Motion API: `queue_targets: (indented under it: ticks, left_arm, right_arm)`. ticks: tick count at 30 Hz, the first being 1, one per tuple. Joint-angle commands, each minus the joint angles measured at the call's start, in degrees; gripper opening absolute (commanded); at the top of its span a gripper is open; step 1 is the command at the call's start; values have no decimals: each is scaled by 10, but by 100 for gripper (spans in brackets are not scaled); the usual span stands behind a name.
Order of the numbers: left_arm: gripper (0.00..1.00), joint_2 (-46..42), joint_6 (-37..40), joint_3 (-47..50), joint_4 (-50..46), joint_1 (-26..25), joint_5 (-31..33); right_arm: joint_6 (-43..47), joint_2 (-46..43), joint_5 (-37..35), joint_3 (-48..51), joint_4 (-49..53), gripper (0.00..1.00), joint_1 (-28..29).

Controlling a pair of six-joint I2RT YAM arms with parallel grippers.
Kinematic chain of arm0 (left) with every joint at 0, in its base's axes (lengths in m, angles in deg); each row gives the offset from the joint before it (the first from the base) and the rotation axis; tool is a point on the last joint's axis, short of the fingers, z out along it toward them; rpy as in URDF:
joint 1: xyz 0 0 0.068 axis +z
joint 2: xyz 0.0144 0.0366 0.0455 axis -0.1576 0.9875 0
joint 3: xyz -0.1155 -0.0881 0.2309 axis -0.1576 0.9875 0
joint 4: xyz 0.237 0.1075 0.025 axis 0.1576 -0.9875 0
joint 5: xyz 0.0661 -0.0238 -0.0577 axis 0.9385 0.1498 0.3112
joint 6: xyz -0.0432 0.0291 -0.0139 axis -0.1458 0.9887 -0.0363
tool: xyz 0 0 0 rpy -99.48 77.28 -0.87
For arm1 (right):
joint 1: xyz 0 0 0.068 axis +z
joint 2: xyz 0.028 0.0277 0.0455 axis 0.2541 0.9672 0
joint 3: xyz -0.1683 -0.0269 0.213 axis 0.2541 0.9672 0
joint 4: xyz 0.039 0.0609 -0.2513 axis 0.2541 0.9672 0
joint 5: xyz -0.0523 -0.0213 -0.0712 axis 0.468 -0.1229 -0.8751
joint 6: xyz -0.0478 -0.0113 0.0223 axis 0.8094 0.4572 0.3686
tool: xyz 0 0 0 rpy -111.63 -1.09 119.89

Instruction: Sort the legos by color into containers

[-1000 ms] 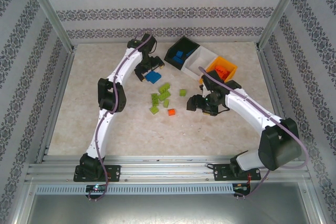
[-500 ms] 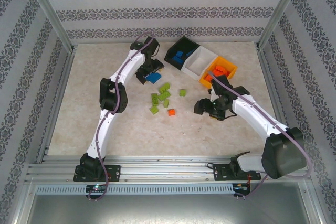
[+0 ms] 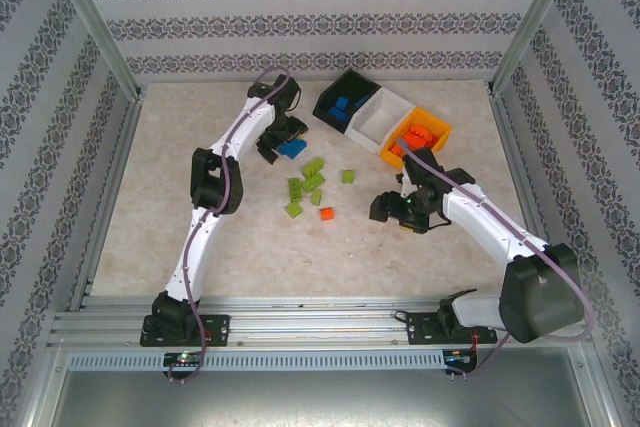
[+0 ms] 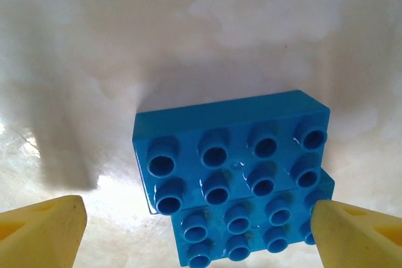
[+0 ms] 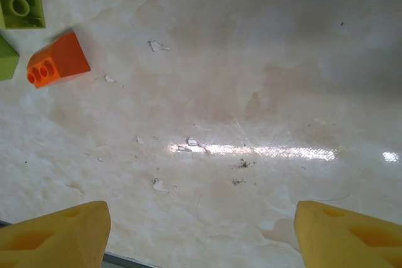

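Note:
Two blue legos (image 4: pixel 231 155) lie studs-up against each other on the table, right under my left gripper (image 4: pixel 201 243). Its yellow fingertips (image 4: pixel 41 230) stand wide open on either side of them without touching. From above, the left gripper (image 3: pixel 277 143) sits at the blue legos (image 3: pixel 293 148). My right gripper (image 3: pixel 382 209) hangs open over bare table (image 5: pixel 201 236). An orange lego (image 5: pixel 58 61) and a green lego (image 5: pixel 22 4) lie to its far left. The black bin (image 3: pixel 345 102) holds blue legos, the white bin (image 3: pixel 385 119) looks empty, and the orange-yellow bin (image 3: pixel 420 133) holds orange legos.
Several lime green legos (image 3: pixel 306 183) cluster mid-table, with one more (image 3: pixel 347 176) to their right and the orange lego (image 3: pixel 326 214) below them. Patterned walls and metal posts (image 3: pixel 95 32) ring the table.
My right arm has drawn back from the orange-yellow bin toward the near side, its gripper now lower over bare table. My left gripper has edged closer onto the blue legos.

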Motion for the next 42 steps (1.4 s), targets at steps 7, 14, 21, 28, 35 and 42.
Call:
queue_targets:
  ticks: [7, 14, 21, 28, 35, 42]
  left_arm:
    - [85, 25, -18, 7, -7, 19, 22]
    - [84, -8, 37, 43, -42, 17, 20]
    - [83, -211, 74, 389, 110, 12, -7]
    - [87, -338, 92, 549, 185, 9, -31]
    - [96, -364, 99, 570, 182, 8, -47]
    - [96, -342, 43, 567, 232, -13, -73]
  right_arm:
    - [1, -21, 10, 21, -8, 78, -15]
    - [2, -19, 10, 20, -7, 78, -18]
    - [-10, -9, 8, 6, -11, 78, -7]
    - [-29, 29, -10, -42, -15, 77, 50]
    - [-37, 67, -29, -85, -9, 77, 99]
    - [-37, 73, -34, -96, -8, 77, 104]
